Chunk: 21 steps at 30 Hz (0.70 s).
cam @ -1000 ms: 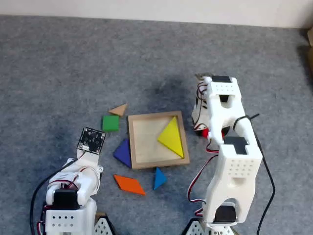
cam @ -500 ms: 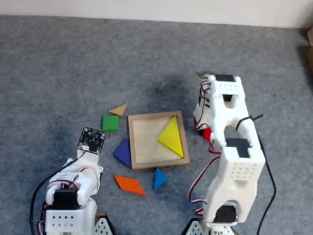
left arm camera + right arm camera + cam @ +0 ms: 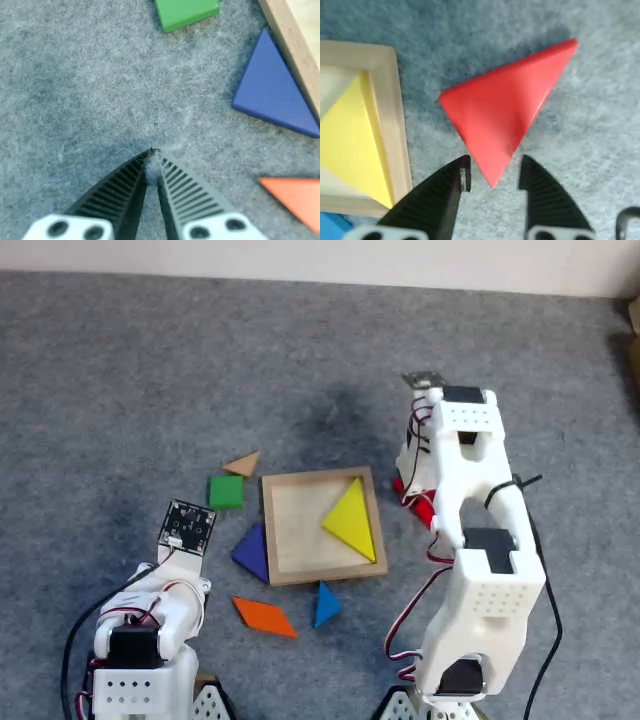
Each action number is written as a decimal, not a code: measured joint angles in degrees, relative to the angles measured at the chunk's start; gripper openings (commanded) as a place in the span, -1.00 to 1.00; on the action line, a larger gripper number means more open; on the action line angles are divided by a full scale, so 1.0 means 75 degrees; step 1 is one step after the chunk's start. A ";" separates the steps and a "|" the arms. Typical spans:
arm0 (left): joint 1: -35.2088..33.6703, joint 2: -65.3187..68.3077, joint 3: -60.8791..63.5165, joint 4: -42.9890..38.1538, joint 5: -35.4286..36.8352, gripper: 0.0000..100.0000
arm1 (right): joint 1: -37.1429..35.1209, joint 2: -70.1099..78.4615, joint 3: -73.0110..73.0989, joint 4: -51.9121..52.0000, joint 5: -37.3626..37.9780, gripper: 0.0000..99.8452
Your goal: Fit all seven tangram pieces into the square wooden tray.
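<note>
The square wooden tray (image 3: 271, 530) lies mid-table with a yellow triangle (image 3: 352, 520) inside it. Just off its right rim lies a red triangle (image 3: 505, 120), partly under the right arm in the high view (image 3: 418, 502). My right gripper (image 3: 492, 172) hovers open over it, one finger on each side of the triangle's near corner. Left of the tray lie a tan triangle (image 3: 243, 463), a green square (image 3: 226, 491) and a dark blue triangle (image 3: 251, 552). An orange parallelogram (image 3: 265, 616) and a light blue triangle (image 3: 326, 604) lie in front. My left gripper (image 3: 152, 152) is shut, empty, over bare carpet near the dark blue triangle (image 3: 275, 95).
Everything rests on grey carpet (image 3: 200, 370). The tray's rim (image 3: 390, 115) runs close beside the red triangle. The left arm's base (image 3: 130, 670) stands at the front left, the right arm's base (image 3: 470, 660) at the front right.
The right arm has shifted slightly toward the far side, and a little more of the red triangle shows beside it. The left arm and the pieces other than the red triangle have not moved.
</note>
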 measured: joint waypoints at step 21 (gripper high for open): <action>0.0000 0.0000 0.0000 0.0000 0.0000 -0.99 | -0.0633 0.0703 -0.0516 -0.0692 -0.0305 -0.55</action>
